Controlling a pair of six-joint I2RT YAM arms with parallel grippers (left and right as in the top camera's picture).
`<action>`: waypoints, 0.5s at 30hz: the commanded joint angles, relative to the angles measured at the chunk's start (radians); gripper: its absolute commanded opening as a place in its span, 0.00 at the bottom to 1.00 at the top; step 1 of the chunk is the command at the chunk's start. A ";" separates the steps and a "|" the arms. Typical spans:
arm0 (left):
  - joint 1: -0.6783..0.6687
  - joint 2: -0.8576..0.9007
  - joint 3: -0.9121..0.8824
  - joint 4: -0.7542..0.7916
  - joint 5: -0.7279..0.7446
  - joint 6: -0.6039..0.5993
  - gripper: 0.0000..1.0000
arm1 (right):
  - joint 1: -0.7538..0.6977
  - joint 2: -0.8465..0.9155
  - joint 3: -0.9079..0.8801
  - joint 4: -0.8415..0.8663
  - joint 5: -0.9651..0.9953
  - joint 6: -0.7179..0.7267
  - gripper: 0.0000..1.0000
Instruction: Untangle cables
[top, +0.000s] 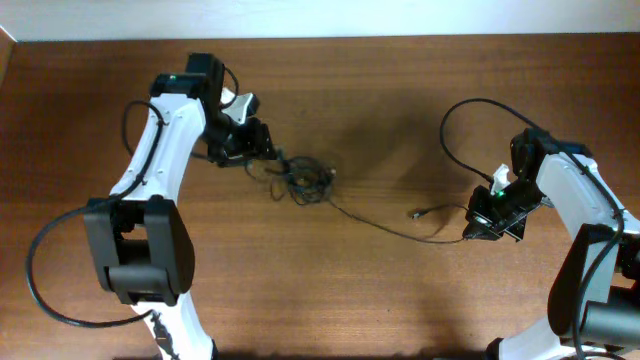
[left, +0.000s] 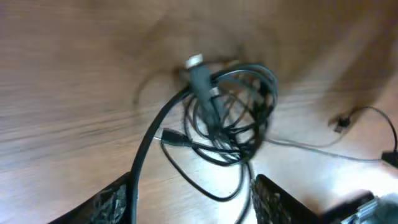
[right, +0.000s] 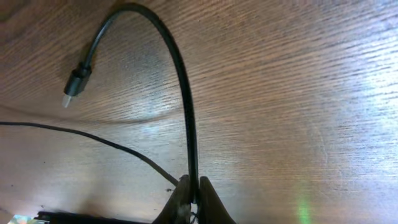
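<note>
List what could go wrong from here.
1. The right gripper is shut on a cable near its plug. A strand seems to lead back to the knotted bundle, so pulling may tighten the knot.
2. The left gripper is open at the bundle, so nothing anchors it. The bundle may simply drag across the table.

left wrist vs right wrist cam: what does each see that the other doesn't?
Left wrist only: the knotted cable bundle, ahead of the open left gripper. Right wrist only: the right gripper shut on one cable, close up. Both: the wood table and that cable's free plug end, tiny in the left view.
</note>
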 joint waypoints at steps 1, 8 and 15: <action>-0.002 -0.045 0.176 -0.061 -0.076 -0.066 0.67 | -0.006 0.003 0.006 0.014 0.013 -0.011 0.05; -0.192 -0.035 0.176 -0.086 -0.381 -0.066 0.56 | -0.006 0.003 0.006 0.015 0.013 -0.011 0.06; -0.356 -0.035 -0.027 0.040 -0.382 -0.066 0.36 | -0.006 0.003 0.006 0.018 0.013 -0.011 0.06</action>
